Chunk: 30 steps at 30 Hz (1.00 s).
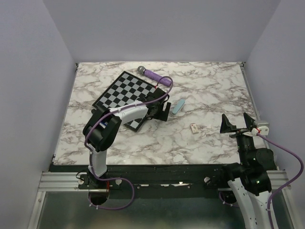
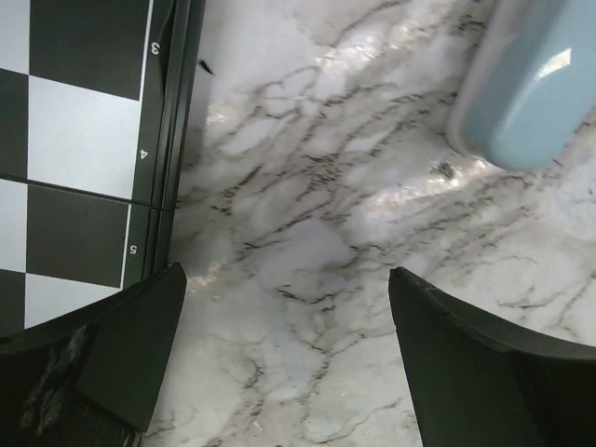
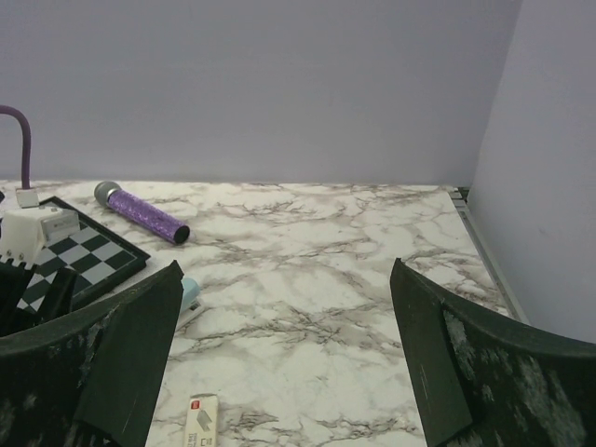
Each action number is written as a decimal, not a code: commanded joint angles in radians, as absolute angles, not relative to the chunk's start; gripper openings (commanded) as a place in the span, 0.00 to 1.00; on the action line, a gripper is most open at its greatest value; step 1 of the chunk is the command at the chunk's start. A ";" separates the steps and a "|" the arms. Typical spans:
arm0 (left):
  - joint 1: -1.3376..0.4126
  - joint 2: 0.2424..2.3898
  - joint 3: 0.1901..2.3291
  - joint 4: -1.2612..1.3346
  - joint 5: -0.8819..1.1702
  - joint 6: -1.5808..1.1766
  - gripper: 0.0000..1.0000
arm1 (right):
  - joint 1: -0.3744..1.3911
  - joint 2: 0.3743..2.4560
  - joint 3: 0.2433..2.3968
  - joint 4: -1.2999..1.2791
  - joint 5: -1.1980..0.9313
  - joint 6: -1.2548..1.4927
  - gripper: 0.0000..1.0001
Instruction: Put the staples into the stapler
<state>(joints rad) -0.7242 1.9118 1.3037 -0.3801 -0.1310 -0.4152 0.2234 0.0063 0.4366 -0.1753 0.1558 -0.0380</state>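
Observation:
The dark blue stapler barely shows in the top view; it is mostly hidden by my left arm. A small white staple box (image 1: 194, 128) with a red mark lies on the marble table, also seen at the bottom of the right wrist view (image 3: 201, 424). My left gripper (image 1: 162, 112) is open and empty, low over bare marble (image 2: 287, 279), between the chessboard edge and a pale light-blue flat bar (image 2: 535, 84). My right gripper (image 1: 237, 121) is open and empty at the right, raised, and faces across the table (image 3: 284, 275). The staple box lies to its left.
A black-and-white chessboard (image 1: 126, 90) lies at back left, its edge by my left fingers (image 2: 74, 140). A purple glitter microphone (image 1: 153, 75) lies behind it. The pale blue bar (image 1: 177, 107) lies just right of my left gripper. Walls enclose the table on three sides.

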 commanded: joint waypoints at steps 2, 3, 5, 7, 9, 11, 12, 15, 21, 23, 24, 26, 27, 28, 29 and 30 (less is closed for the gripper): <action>-0.643 1.937 1.338 -0.400 -0.210 -0.374 0.99 | 0.230 -0.265 0.454 -0.202 0.143 -0.043 1.00; -0.620 1.940 1.345 -0.406 -0.209 -0.374 0.99 | 0.232 -0.265 0.454 -0.201 0.141 -0.043 1.00; -0.591 1.948 1.358 -0.403 -0.206 -0.374 0.99 | 0.232 -0.265 0.454 -0.202 0.138 -0.043 1.00; -0.549 1.951 1.368 -0.394 -0.207 -0.374 0.99 | 0.230 -0.264 0.454 -0.202 0.137 -0.043 1.00; -0.523 1.959 1.379 -0.390 -0.209 -0.374 0.99 | 0.230 -0.265 0.457 -0.206 0.140 -0.043 1.00; -0.488 1.977 1.408 -0.385 -0.212 -0.371 0.99 | 0.232 -0.264 0.457 -0.207 0.138 -0.040 1.00; -0.477 1.986 1.422 -0.387 -0.215 -0.368 0.99 | 0.230 -0.262 0.462 -0.210 0.138 -0.040 1.00; -0.440 2.025 1.491 -0.417 -0.218 -0.362 0.99 | 0.232 -0.262 0.468 -0.215 0.138 -0.035 1.00; -0.388 2.054 1.578 -0.459 -0.216 -0.365 0.99 | 0.232 -0.245 0.486 -0.229 0.138 -0.022 1.00; -0.390 2.019 1.585 -0.485 -0.209 -0.376 0.99 | 0.232 -0.212 0.509 -0.236 0.146 -0.003 1.00; -0.393 1.996 1.575 -0.482 -0.181 -0.385 0.99 | 0.232 -0.190 0.521 -0.257 0.146 -0.003 1.00; -0.396 1.903 1.528 -0.463 -0.161 -0.416 0.99 | 0.232 -0.141 0.572 -0.285 0.144 0.047 1.00; -0.397 1.867 1.511 -0.456 -0.149 -0.425 0.99 | 0.232 -0.074 0.592 -0.322 0.143 0.060 1.00; -0.399 1.830 1.482 -0.451 -0.143 -0.436 0.99 | 0.230 -0.043 0.610 -0.342 0.140 0.077 1.00; -0.399 1.754 1.468 -0.448 -0.138 -0.445 0.99 | 0.230 -0.007 0.632 -0.362 0.137 0.113 1.00; -0.399 1.715 1.456 -0.448 -0.132 -0.457 0.99 | 0.232 0.052 0.658 -0.391 0.127 0.130 1.00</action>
<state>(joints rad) -0.3901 1.9545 1.5021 -0.4454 -0.1764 -0.4019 0.2234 0.0063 0.5648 -0.2867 0.1547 0.0330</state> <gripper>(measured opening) 0.988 0.998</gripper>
